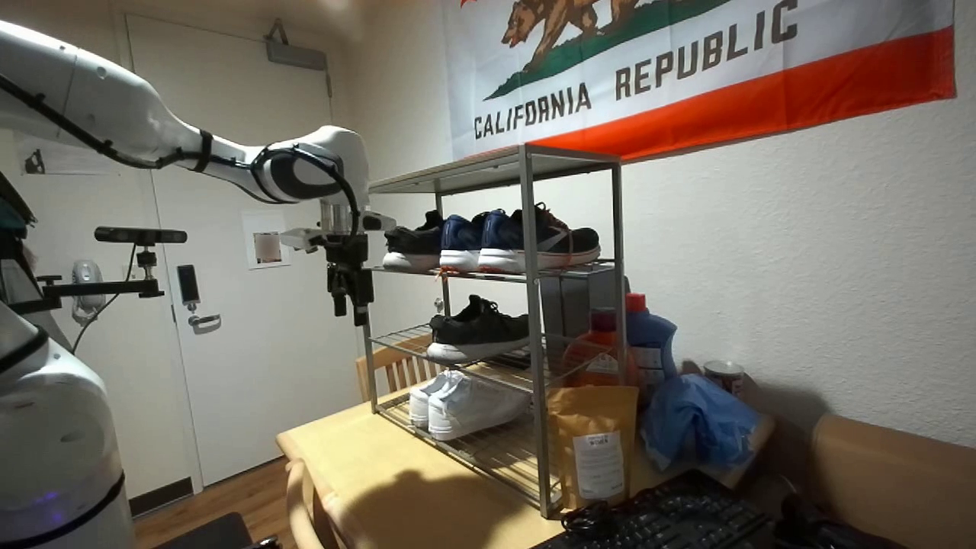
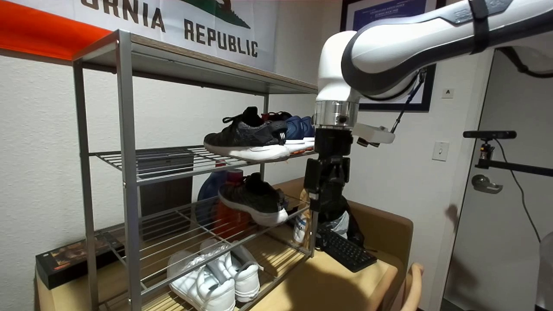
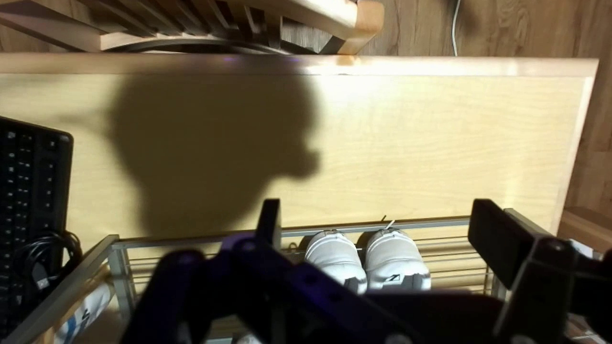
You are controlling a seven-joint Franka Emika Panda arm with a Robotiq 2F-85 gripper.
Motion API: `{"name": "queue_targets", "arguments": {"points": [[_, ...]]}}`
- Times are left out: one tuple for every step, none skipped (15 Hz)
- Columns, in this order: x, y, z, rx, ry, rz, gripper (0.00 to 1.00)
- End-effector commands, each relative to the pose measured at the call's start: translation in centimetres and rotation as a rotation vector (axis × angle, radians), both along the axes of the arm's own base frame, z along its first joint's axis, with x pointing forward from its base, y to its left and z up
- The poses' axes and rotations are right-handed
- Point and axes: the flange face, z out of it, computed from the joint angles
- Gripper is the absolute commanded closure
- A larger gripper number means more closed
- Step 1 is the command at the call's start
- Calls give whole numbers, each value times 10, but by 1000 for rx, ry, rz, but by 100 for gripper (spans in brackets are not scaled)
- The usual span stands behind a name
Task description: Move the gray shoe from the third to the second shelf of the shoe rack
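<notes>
The metal shoe rack (image 1: 536, 343) stands on a table. A dark gray-black shoe with a white sole (image 1: 479, 329) sits alone on the shelf above the bottom one; it also shows in an exterior view (image 2: 254, 198). A similar dark gray shoe (image 2: 246, 136) sits one shelf higher, beside navy shoes (image 1: 499, 240). I cannot tell which is meant by the gray shoe. My gripper (image 1: 350, 314) points down outside the rack's open side, its tips about level with the lone shoe. In the wrist view the gripper (image 3: 382, 224) is open with nothing between its fingers; neither dark shoe shows clearly there.
White shoes (image 3: 394, 260) stand on the bottom shelf. Rack posts (image 2: 129, 194) and shelf rails bound the openings. The table (image 1: 343, 457) also carries a keyboard (image 2: 348, 250), a brown pouch (image 1: 591, 442) and bottles (image 1: 652, 335). A wooden chair (image 1: 301, 496) stands by the table edge.
</notes>
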Motion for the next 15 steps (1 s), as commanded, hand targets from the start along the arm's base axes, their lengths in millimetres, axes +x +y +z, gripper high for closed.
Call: {"name": "queue_targets", "arguments": {"points": [[-17,10,-18,-27,-103,-98,0],[-21,13,-23,-38,-132,-127,0],[-26,15,-28,-53,-167,-158,0],[-31,17,-33,-69,-201,-196,0],[-36,18,-38,-85,-233,-229,0],[-40,21,-44,-128,-244,-214,0],[-45,19,-51,-214,-187,-111,0],[-30,23,-45,-131,-190,-154,0],[-36,24,-50,-167,-187,-133,0],[-39,24,-52,-182,-186,-124,0],[-41,24,-53,-185,-187,-122,0],[-41,24,-53,-187,-187,-121,0],[-39,24,-52,-178,-196,-145,0],[-38,27,-53,-138,-234,-175,0],[-39,31,-56,-94,-256,-205,0]]}}
